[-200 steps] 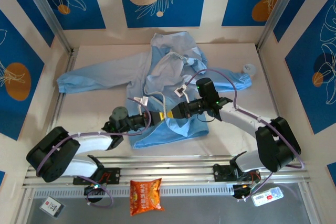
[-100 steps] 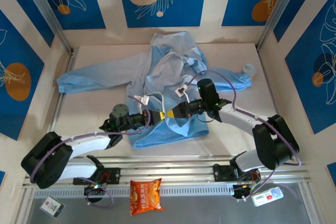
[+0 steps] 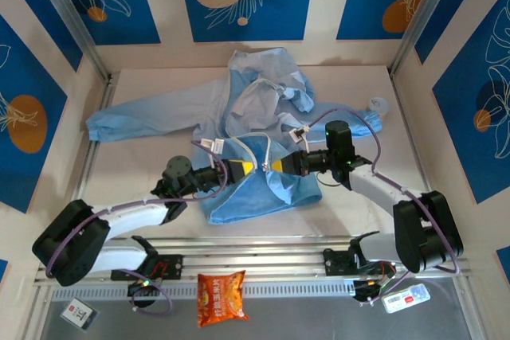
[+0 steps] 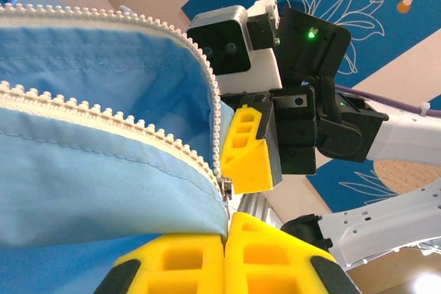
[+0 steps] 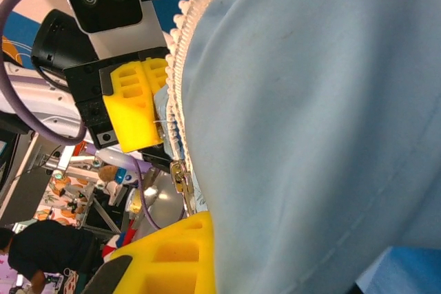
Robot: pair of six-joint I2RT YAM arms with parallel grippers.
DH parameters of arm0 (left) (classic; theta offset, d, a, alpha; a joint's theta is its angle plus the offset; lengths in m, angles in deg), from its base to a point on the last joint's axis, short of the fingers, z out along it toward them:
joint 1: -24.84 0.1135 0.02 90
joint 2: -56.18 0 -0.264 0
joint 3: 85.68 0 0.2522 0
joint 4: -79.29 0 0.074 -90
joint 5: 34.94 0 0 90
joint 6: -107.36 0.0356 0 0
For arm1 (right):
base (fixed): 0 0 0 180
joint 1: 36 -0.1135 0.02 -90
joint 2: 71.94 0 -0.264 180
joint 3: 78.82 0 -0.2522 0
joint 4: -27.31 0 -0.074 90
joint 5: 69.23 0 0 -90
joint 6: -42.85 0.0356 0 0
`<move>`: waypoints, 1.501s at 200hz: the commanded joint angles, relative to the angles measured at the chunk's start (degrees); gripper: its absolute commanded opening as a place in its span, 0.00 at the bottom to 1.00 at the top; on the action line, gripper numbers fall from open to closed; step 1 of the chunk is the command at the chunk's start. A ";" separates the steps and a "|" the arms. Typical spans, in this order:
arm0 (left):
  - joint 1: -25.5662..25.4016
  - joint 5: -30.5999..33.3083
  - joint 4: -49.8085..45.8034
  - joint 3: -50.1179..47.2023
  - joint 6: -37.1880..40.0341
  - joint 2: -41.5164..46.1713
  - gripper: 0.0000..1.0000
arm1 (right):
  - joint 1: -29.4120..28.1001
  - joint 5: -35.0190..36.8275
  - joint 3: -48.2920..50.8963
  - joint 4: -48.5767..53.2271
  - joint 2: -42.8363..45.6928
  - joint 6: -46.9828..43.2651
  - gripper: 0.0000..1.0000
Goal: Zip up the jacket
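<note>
The light-blue jacket point(image 3: 255, 101) lies spread on the table, its lower front lifted between my two grippers. In the top view my left gripper point(image 3: 244, 168) and right gripper point(image 3: 277, 165) face each other tip to tip over the hem. My left gripper point(image 4: 226, 224) is shut on the hem at the foot of the whitish zipper strip point(image 4: 103, 111). The metal slider point(image 4: 225, 185) sits just above its fingers. My right gripper point(image 5: 207, 235) is shut, with the slider's pull tab point(image 5: 180, 178) running into its yellow finger point(image 5: 172, 256). Blue fabric point(image 5: 310, 135) hides its other finger.
An orange snack bag point(image 3: 221, 296) lies on the near ledge below the metal rail point(image 3: 255, 252). A small whitish round object point(image 3: 378, 104) rests at the table's right side. Angled walls close the table in on both sides.
My right gripper has shut and drawn back to the right. The left gripper rose a little. The jacket's lower front has risen, and its zipper strips now arch between the grippers.
</note>
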 commanded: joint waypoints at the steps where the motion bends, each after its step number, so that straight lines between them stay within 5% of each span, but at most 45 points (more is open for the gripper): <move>1: 0.43 -1.35 10.06 2.61 -2.42 -3.15 0.00 | 1.00 -3.25 0.55 0.04 1.64 -0.74 0.00; 300: -4.70 1.67 1.09 5.82 1.12 -4.65 0.00 | -0.44 0.47 0.05 0.06 2.64 0.53 0.00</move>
